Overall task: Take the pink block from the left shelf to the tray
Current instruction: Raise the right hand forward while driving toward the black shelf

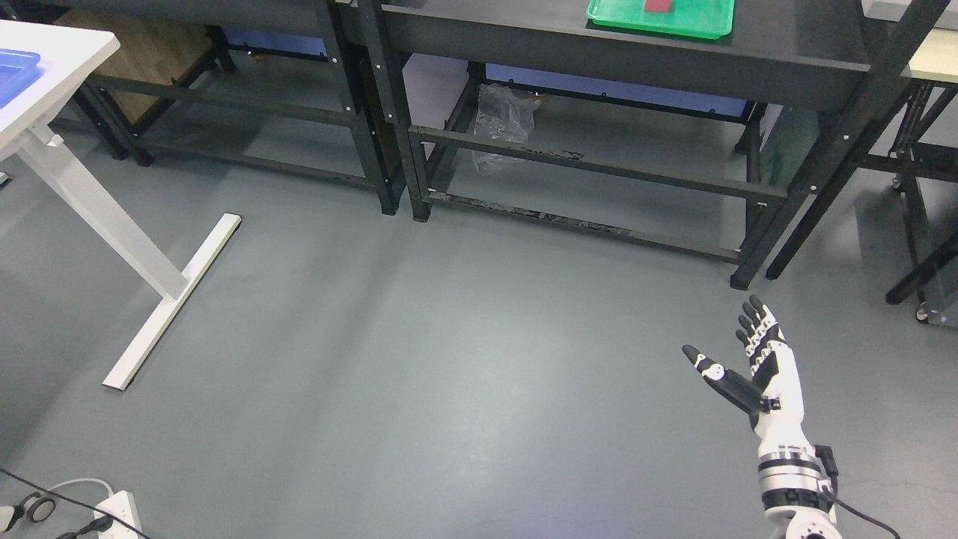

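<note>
A green tray [696, 22] lies on the dark shelf [786, 52] at the top right. A reddish-pink block [658, 5] lies in it, cut off by the top edge. My right hand [730, 340] is at the lower right, over the bare floor, held up in the air in front of the shelf. Its fingers [756, 322] are stretched out and its thumb is spread; it holds nothing. My left arm is out of view.
A second dark shelf frame [247, 112] stands at the top left. A white table [45, 82] with a blue tray [15, 71] stands at the left, its foot [176, 299] on the floor. A clear plastic bag [501, 123] lies under the shelf. A power strip [116, 516] lies at the bottom left.
</note>
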